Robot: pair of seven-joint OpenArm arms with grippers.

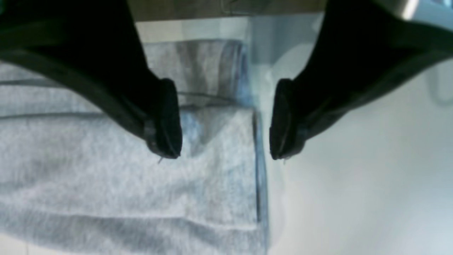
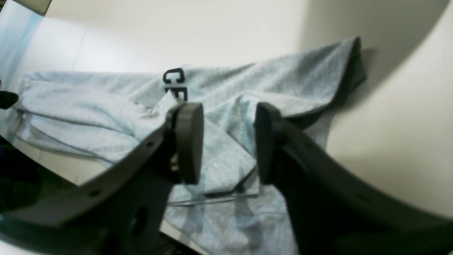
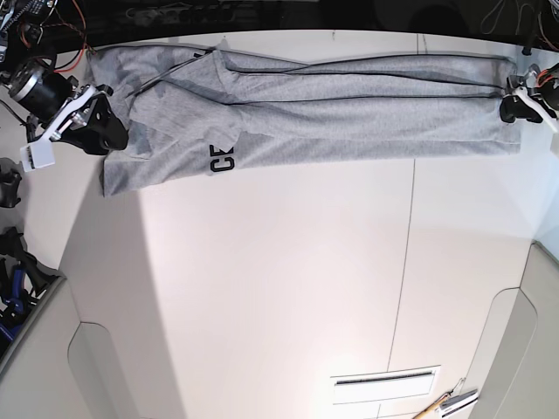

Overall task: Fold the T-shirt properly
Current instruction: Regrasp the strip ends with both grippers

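The heather-grey T-shirt lies folded into a long band along the far edge of the white table, with the black letters "CE" on a flap near its left end. My right gripper is at that left end. In the right wrist view it is open just above the rumpled shirt and holds nothing; the letters show beyond it. My left gripper is at the shirt's right end. In the left wrist view it is open astride the shirt's side edge.
The table's far edge runs just behind the shirt. Cables and hardware crowd the far left corner. A slotted white plate and a wooden-handled tool lie near the front right. A seam runs down the tabletop.
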